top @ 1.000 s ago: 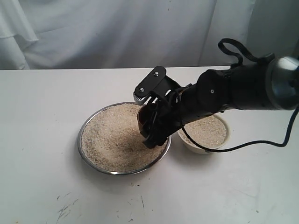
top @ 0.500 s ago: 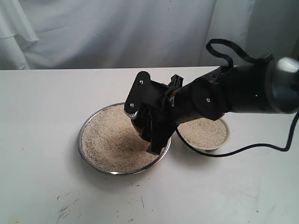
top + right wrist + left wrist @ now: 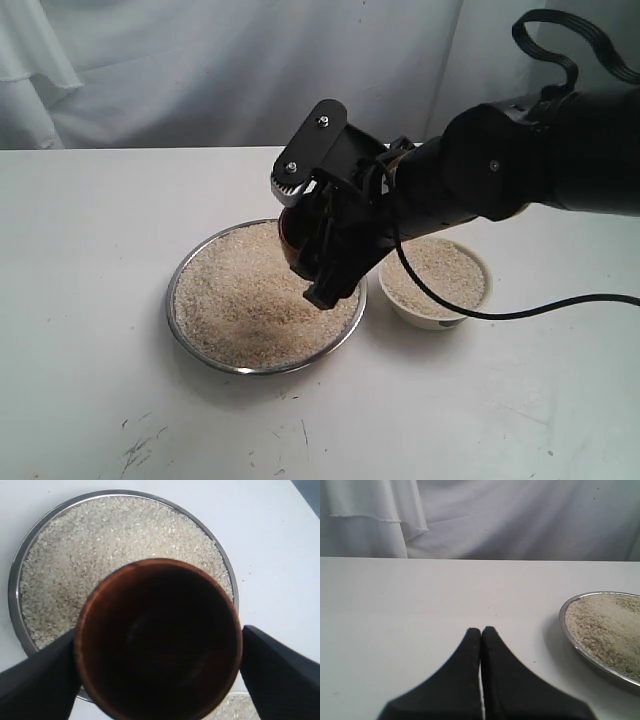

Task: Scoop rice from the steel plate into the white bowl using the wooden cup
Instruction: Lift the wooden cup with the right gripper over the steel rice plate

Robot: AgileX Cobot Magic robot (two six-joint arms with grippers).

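Rice (image 3: 250, 305) fills the steel plate (image 3: 171, 300), with the wooden cup (image 3: 157, 640) held over it.
Right jaws grasp the cup; left jaws sit clenched and empty beside the plate, where the white bowl (image 3: 432, 318) also stands.

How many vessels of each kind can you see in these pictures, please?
steel plate: 1
white bowl: 1
wooden cup: 1
Total: 3
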